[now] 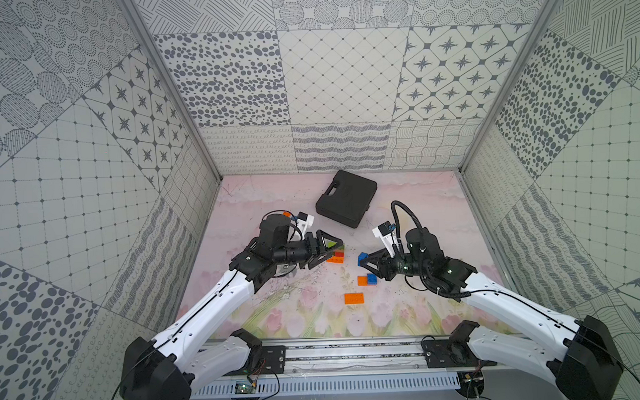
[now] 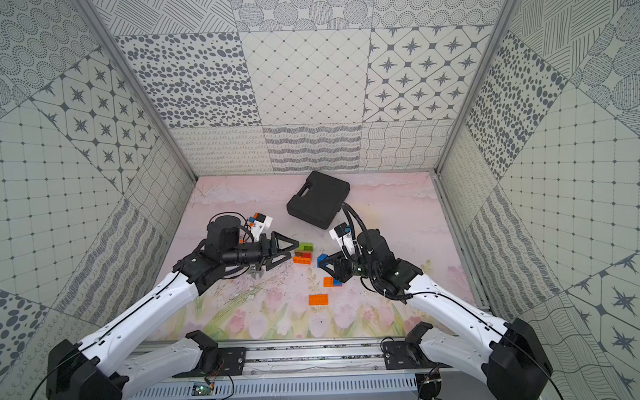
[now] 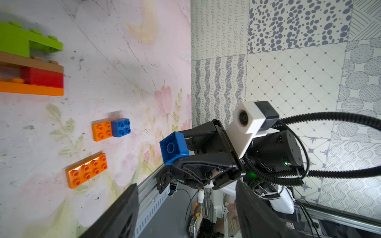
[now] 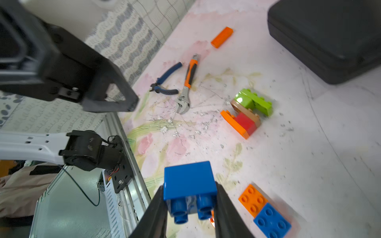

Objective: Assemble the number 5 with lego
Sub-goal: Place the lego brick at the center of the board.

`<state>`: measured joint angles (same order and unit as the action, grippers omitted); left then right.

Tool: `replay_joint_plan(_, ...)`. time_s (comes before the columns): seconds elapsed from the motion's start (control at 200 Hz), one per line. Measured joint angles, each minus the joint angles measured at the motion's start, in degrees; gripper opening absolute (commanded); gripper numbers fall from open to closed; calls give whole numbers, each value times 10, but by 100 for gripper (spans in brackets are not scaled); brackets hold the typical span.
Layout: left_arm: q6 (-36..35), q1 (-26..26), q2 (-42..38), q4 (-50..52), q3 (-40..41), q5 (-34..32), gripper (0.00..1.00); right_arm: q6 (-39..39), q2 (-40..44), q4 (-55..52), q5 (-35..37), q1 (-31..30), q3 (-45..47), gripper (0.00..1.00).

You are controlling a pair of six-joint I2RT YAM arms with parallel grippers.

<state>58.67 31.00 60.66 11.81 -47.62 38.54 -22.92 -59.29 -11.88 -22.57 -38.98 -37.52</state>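
Observation:
A lego stack (image 2: 304, 253) of an orange, a red, a brown and a green brick lies on its side on the mat; it also shows in the right wrist view (image 4: 247, 115). My left gripper (image 2: 294, 249) is open and empty just left of the stack, its fingers (image 3: 115, 214) wide apart. My right gripper (image 1: 368, 259) is shut on a square blue brick (image 4: 189, 181) and holds it above the mat, right of the stack. An orange square brick (image 3: 102, 130) lies joined to a blue square brick (image 3: 121, 127), with a long orange brick (image 1: 354, 298) nearer the front.
A black plastic case (image 1: 346, 198) lies at the back of the mat. Blue-handled pliers (image 4: 165, 82) and an orange-handled wrench (image 4: 186, 88) lie under the left arm. Another orange brick (image 4: 222, 37) sits farther back. Patterned walls close in three sides.

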Motion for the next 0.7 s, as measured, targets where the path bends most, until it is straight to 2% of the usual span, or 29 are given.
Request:
replay_joint_plan(0.14,-47,20,-12,74,-12,-79,75,-64,-3,-124,58,-3,-11,9)
replay_joint_plan(0.32,-94,78,-16,142,-14,-196,74,-132,-31,-230,101,-25,-22,9)
replay_joint_plan(0.515,-129,155,-14,183,-15,-315,75,-175,-78,-297,127,-59,-28,10)
replay_joint_plan(0.7,-143,185,-19,197,-8,-393,76,-191,-126,-313,143,-77,-48,15)
